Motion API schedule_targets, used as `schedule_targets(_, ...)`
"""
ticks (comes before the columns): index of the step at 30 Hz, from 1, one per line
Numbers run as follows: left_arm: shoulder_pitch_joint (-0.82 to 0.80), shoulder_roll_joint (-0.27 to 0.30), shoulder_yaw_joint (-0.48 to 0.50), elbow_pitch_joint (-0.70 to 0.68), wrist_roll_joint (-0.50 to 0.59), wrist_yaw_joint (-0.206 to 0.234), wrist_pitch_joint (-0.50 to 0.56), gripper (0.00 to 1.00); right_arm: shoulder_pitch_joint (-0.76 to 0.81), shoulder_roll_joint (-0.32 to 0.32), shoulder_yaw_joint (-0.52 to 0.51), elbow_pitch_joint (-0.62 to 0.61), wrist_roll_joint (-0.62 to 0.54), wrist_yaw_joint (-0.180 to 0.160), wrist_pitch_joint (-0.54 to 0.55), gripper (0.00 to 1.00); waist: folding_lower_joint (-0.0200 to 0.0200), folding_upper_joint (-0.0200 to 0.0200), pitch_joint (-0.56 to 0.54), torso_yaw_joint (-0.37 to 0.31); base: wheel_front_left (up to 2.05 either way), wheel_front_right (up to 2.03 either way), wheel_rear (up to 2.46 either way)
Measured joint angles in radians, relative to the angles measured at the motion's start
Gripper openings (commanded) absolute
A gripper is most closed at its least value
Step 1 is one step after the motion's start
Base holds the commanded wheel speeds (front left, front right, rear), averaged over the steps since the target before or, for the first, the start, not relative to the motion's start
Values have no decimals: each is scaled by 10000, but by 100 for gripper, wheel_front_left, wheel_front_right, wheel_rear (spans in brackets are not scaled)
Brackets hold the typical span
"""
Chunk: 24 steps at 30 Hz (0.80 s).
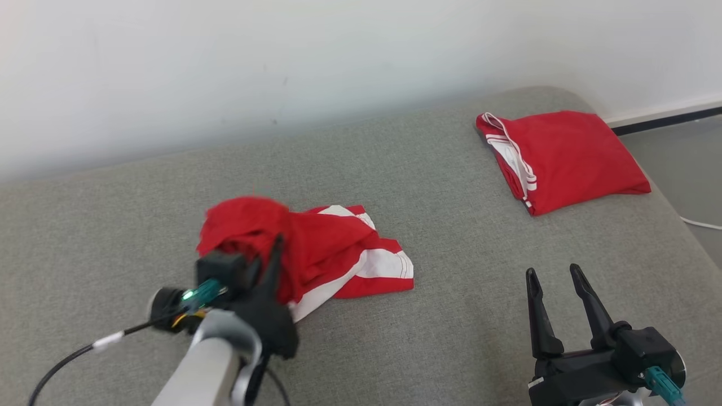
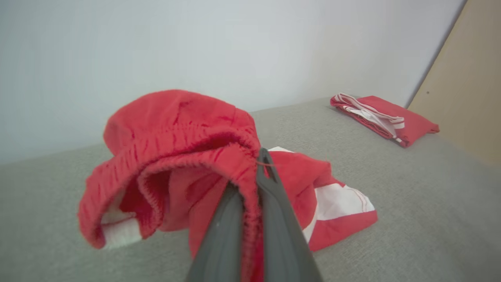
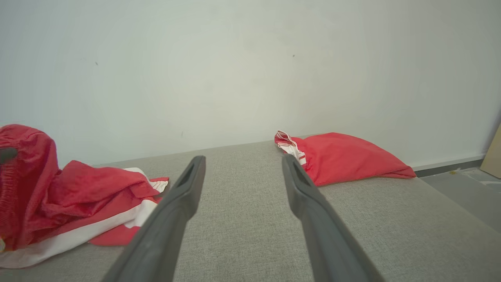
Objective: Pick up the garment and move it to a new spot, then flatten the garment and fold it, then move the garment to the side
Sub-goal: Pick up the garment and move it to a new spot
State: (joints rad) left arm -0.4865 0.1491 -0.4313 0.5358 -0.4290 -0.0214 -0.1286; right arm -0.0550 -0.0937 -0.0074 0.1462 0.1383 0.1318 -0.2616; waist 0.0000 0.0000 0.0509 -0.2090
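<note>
The left gripper [image 2: 252, 176] has its jaws clamped on the elastic waistband of the crumpled red garment [image 1: 321, 248], whose rest trails onto the grey cushion [image 1: 451, 316] beyond their tips, while the right gripper [image 1: 555, 279] has its jaws wide, well right of it.

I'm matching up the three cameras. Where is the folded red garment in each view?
Head view: folded red garment at the upper right.
Left wrist view: upper right.
Right wrist view: right of centre.
Shared landmark: the crumpled red-and-white garment, left of it in every view.
</note>
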Motion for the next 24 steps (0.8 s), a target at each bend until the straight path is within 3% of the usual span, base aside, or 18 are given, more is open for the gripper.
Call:
schedule_targets(7, -914, -732, -1221, 581, 414, -380, 349, 0, -123, 23, 59, 4, 10, 0, 0, 100, 1, 0, 193, -291, 0, 0, 0)
schedule_targets(14, -1157, -953, -2084, 2065, 186, -637, 395, 0, -281, 119, 151, 132, 25, 0, 0, 100, 0, 0, 452, -726, 0, 0, 0)
schedule_targets(16, -1171, -961, -2336, 2376, 169, -665, 316, 100, -282, 125, 121, 146, 25, 0, 0, 100, 1, 0, 516, -821, 0, 0, 0)
schedule_targets(24, -1399, -978, -2999, 2752, 169, -326, 431, 100, -133, 134, -219, 171, 8, 0, 0, 100, 1, 1, 415, -738, 0, 0, 0)
